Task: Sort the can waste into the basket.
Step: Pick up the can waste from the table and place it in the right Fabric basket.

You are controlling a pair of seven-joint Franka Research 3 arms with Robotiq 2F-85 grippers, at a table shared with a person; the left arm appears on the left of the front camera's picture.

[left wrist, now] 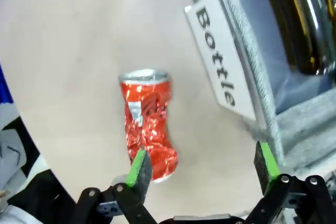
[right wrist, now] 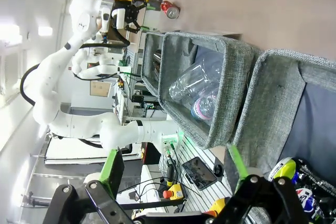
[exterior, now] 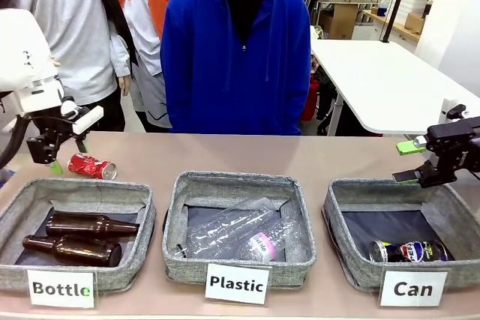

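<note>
The red crushed can (exterior: 92, 165) lies on its side on the table behind the "Bottle" basket. My left gripper (exterior: 64, 157) hangs open just to its left. In the left wrist view the red can (left wrist: 147, 124) lies ahead of the open gripper (left wrist: 202, 163), with one green pad at the can's near end. The dark can with blue-white markings (exterior: 409, 250) rests inside the "Can" basket (exterior: 352, 275). My right gripper (exterior: 407, 162) hovers open and empty over that basket's far rim. The right wrist view looks past the open gripper (right wrist: 173, 163) at the dark can (right wrist: 287, 170) and the "Can" basket (right wrist: 278, 93).
The "Bottle" basket (exterior: 82, 186) holds two brown glass bottles (exterior: 75, 249). The "Plastic" basket (exterior: 232, 180) in the middle holds clear plastic bottles (exterior: 240, 234). A person in a blue jacket (exterior: 232, 50) stands at the far edge, with others behind.
</note>
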